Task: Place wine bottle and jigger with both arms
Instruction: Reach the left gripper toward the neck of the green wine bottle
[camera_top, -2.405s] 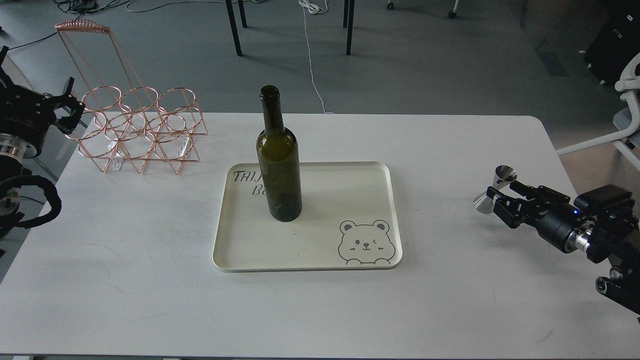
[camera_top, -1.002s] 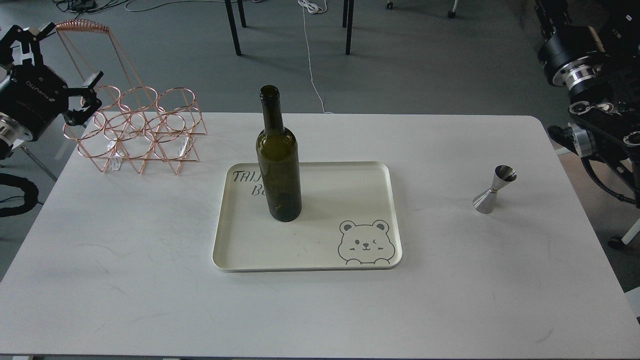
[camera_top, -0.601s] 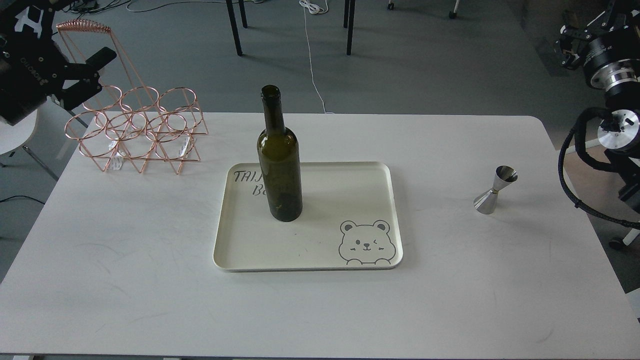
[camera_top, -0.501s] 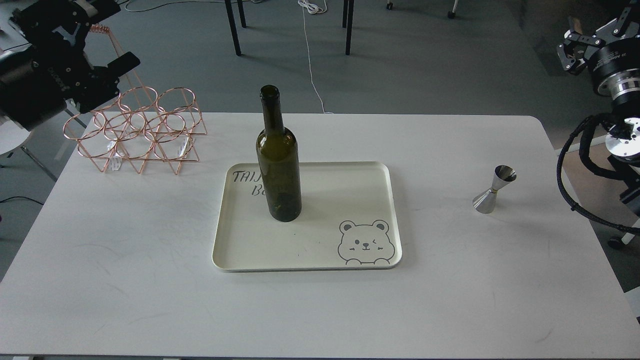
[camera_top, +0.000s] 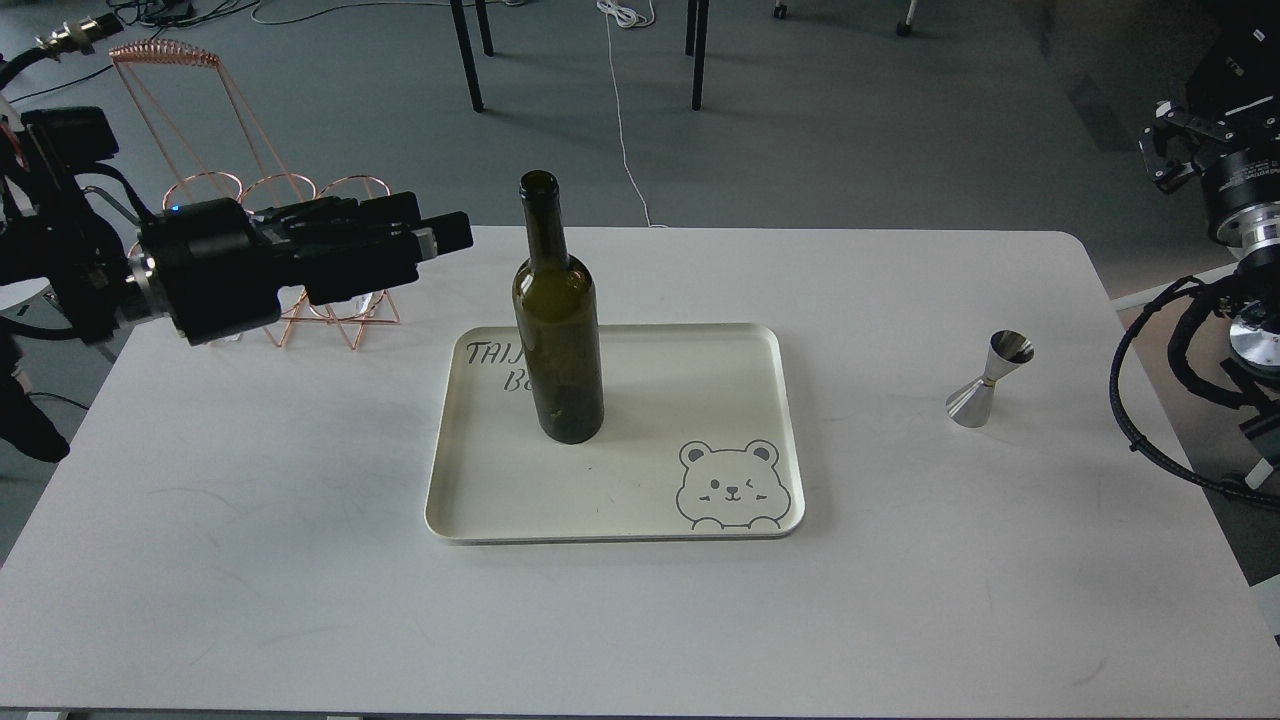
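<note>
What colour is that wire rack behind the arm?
Rose-gold copper wire rack, seen in the head view, its only view.

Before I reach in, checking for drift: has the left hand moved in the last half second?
Yes. The left hand swung down and right, crossing the copper rack toward the wine bottle.

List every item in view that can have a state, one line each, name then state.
wine bottle: upright on the tray, uncapped, ungripped.
jigger: upright on the table, right of the tray, ungripped.
tray: flat on the table.
wire rack: standing, no bottles.
left claw: left of the bottle, empty.
right claw: off the table, empty.
</note>
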